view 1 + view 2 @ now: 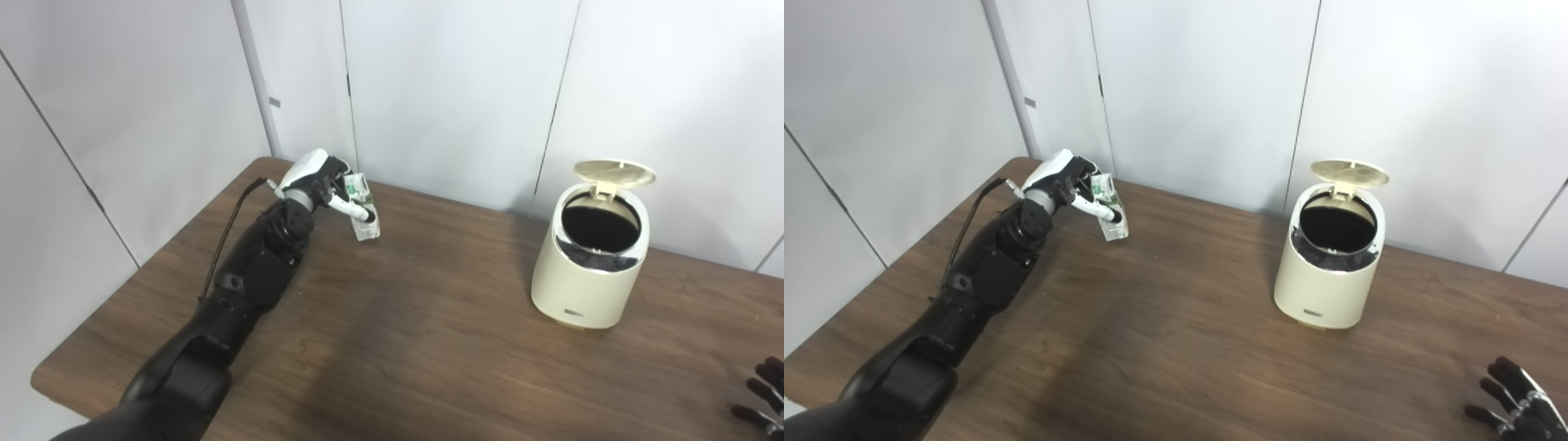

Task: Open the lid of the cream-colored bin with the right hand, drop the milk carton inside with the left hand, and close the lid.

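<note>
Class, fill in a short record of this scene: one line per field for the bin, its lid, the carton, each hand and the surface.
Bin: cream-colored bin, upright on the table's right side
Lid: lid raised, opening uncovered
Carton: milk carton, left of the bin, tilted
Left hand: left hand closed around the carton
Right hand: right hand at the lower right corner, fingers spread, holding nothing
Surface: brown wooden table
</note>
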You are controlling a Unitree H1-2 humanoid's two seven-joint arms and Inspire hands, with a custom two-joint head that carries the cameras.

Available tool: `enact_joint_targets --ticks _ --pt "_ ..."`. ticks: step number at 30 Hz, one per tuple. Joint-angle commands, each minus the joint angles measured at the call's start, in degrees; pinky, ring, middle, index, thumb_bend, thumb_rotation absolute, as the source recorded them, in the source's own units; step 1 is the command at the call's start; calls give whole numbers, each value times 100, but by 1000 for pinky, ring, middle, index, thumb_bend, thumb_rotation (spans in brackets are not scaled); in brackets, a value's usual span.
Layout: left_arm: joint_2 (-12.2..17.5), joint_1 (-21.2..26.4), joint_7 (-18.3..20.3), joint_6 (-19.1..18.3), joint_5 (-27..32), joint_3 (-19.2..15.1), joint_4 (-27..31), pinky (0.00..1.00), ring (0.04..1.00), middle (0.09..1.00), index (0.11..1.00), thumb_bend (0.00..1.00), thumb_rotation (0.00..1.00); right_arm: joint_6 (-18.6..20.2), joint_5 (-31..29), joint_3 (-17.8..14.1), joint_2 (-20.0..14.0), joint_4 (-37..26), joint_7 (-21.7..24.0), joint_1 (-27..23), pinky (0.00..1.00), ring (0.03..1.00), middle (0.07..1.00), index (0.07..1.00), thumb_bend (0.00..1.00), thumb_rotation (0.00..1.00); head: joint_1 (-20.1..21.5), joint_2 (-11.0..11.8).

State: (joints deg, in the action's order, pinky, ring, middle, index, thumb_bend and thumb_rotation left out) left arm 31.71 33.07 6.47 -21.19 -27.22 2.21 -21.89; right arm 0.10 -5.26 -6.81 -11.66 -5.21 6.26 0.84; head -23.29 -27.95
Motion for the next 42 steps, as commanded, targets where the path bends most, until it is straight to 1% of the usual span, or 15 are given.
enact_joint_targets --ticks 1,5,6,8,10,11,12,16,20,23,29,31,33,37,42 --pt "123 205 -374 356 55 -143 139 519 509 536 440 496 0 -161 -26 -31 -40 -52 -12 -163 734 858 873 863 860 888 24 0" --pt "69 94 -516 601 165 -203 235 527 520 529 446 496 0 -178 21 -16 -15 -39 -43 -159 742 859 875 868 867 896 134 37" --pt "22 42 -527 565 191 -237 378 530 523 529 446 496 0 -174 29 -13 -12 -45 -47 -158 743 859 876 869 867 896 152 42" --pt "-71 -52 -551 518 265 -318 647 475 471 516 461 501 0 -172 14 -14 4 -41 -47 -163 759 867 883 873 856 895 237 65" --pt "-134 -134 -618 533 260 -349 870 452 452 511 469 502 0 -161 30 -13 22 -32 -65 -166 772 873 887 876 849 895 307 77" --pt "-179 -178 -680 557 237 -360 998 394 441 501 474 488 0 -144 77 -5 26 -32 -89 -168 781 878 890 879 847 899 348 86" --pt "-223 -218 -731 581 225 -374 1121 372 439 498 476 483 0 -124 96 -2 34 -33 -102 -171 786 881 892 884 844 908 381 94" --pt "-483 -361 -1016 715 88 -363 1681 375 447 493 467 479 0 -87 131 2 80 -48 -126 -178 826 900 909 902 788 907 528 119" --pt "-681 -434 -1229 885 -133 -263 2131 373 438 495 474 479 0 -154 242 36 100 -44 -173 -149 829 904 909 906 737 911 649 127" --pt "-864 -473 -1302 1122 -132 -226 2445 371 440 498 465 478 0 -117 267 49 127 -90 -206 -125 835 906 912 917 700 923 746 120" --pt "-1165 -451 -1225 1065 -391 -62 3013 365 450 506 453 477 0 -73 301 90 213 -216 -280 -81 848 910 912 913 664 914 1003 129" --pt "-1270 -433 -1237 1122 -422 -24 3164 358 446 504 458 477 0 -12 298 101 239 -272 -295 -67 853 914 914 914 662 911 1060 130" --pt "-1329 -424 -1260 1196 -505 21 3281 354 442 501 464 477 0 17 296 122 273 -310 -312 -52 857 916 915 915 660 906 1283 121" --pt "-1450 -403 -1297 1362 -783 197 3551 350 440 503 467 477 0 -92 297 168 326 -299 -320 -14 863 913 911 914 631 889 1508 109" --pt "-1654 -385 -1274 1596 -1061 367 3857 340 440 507 471 476 0 -153 368 234 394 -313 -377 44 870 923 917 919 620 873 1930 127"
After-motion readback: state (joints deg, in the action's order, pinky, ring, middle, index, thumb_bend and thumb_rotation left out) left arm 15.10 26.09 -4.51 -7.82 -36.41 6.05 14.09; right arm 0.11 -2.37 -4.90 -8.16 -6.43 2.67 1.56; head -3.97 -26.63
